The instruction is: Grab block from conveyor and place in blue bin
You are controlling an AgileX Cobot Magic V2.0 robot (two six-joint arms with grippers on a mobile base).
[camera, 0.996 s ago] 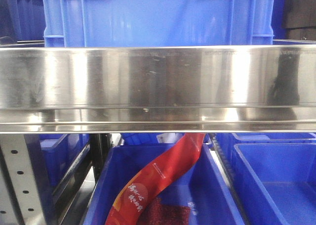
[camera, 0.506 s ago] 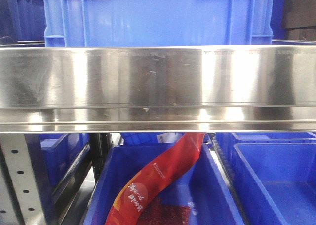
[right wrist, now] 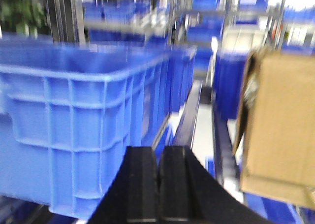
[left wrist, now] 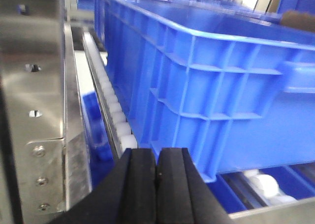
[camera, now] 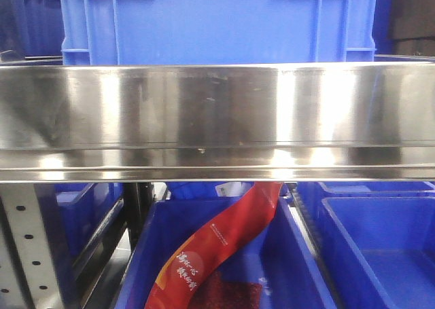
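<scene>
No block and no conveyor belt show in any view. A large blue bin [camera: 217, 24] stands behind a steel rail [camera: 217, 119] in the front view. In the left wrist view the same kind of blue bin [left wrist: 231, 96] sits on white rollers [left wrist: 115, 118], just ahead and to the right of my left gripper [left wrist: 157, 157], which is shut with nothing in it. My right gripper [right wrist: 158, 157] is also shut and empty, with a blue bin [right wrist: 74, 115] close on its left.
A brown cardboard box [right wrist: 280, 125] stands to the right of the right gripper. Under the rail are more blue bins [camera: 380, 248]; one [camera: 292, 268] holds a long red packet [camera: 217, 244]. A steel frame [left wrist: 34, 86] with screws lies left of the left gripper.
A dark reflection at the right end of the steel rail has faded away. Nothing else in the front view has moved.
</scene>
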